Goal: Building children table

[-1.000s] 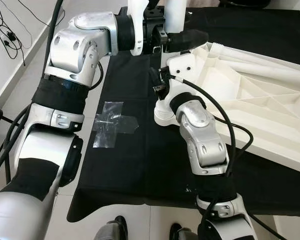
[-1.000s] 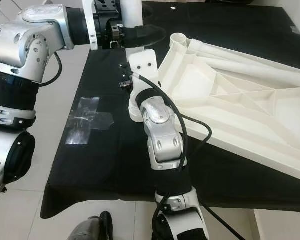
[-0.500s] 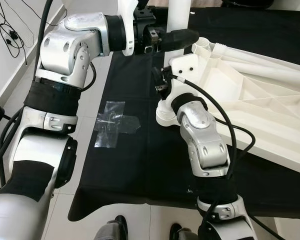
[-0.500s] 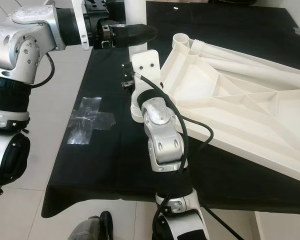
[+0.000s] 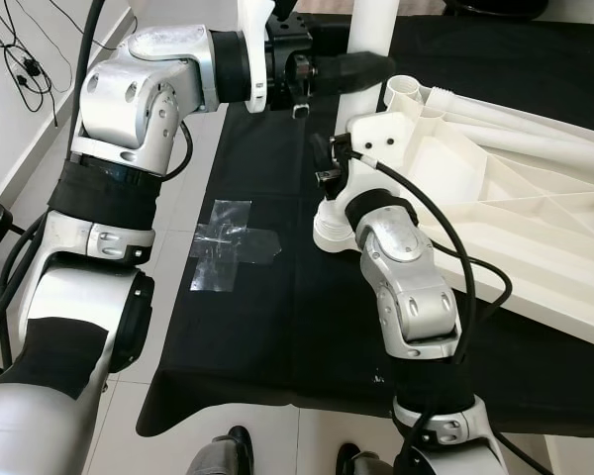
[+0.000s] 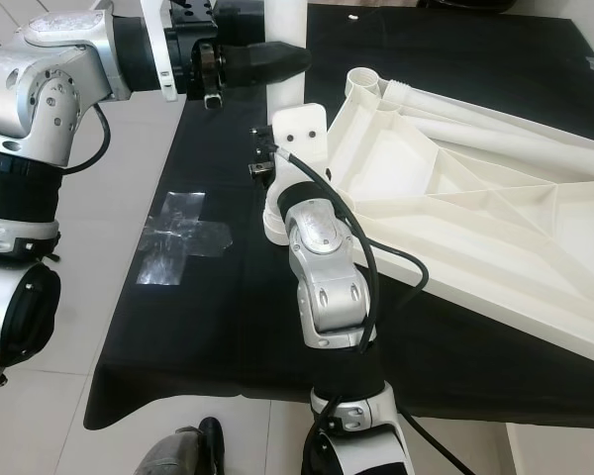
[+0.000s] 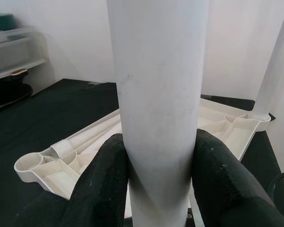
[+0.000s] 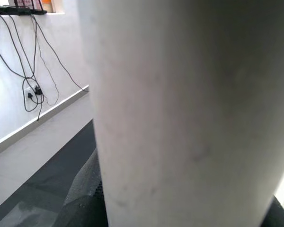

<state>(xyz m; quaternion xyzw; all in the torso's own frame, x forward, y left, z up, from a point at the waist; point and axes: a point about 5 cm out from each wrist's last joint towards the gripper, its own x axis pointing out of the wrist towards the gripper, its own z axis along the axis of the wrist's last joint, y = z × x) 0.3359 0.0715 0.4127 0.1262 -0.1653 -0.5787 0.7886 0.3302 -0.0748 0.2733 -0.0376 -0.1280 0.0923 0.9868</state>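
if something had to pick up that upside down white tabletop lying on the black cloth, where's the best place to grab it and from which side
Probably the raised outer rim of the white tabletop along its near edge, approached from the robot's side. The underside faces up, so the rim and ribs stand as thin walls a tool could pinch; the far corner carries loose legs.

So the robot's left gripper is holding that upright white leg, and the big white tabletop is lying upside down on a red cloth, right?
Nearly. The cloth is black, not red, as both eye views show. The rest holds: the left gripper is shut on the upright white leg, seen in the left wrist view, and the white tabletop lies underside up on that cloth.
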